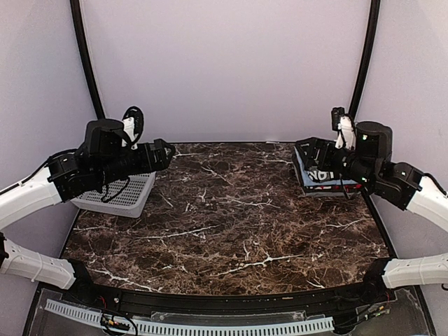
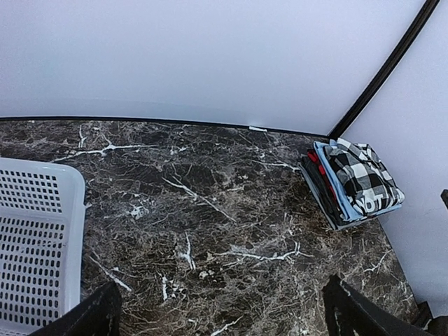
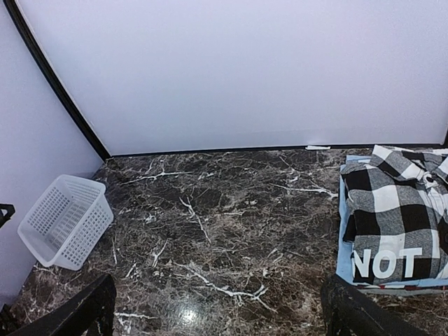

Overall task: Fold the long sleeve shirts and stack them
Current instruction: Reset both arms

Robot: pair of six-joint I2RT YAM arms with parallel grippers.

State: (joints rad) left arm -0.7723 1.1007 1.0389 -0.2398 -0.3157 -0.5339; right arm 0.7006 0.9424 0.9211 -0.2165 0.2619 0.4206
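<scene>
The long sleeve shirts lie folded in one stack (image 1: 316,173) at the table's back right corner. A black-and-white check shirt (image 3: 395,220) with white block lettering is on top, a light blue one (image 2: 348,204) lies under it, and a red edge (image 2: 320,170) shows lower in the pile. My right gripper (image 1: 313,155) hovers over the stack's left side, open and empty; its dark fingertips (image 3: 360,313) frame bare marble. My left gripper (image 1: 165,154) hangs above the table's back left, also open with nothing between its fingers (image 2: 89,320).
A white perforated plastic basket (image 1: 120,194) stands at the left edge under the left arm, and it looks empty in the right wrist view (image 3: 66,220). The dark marble tabletop (image 1: 231,217) spreads between basket and stack. Pale walls close in the back and sides.
</scene>
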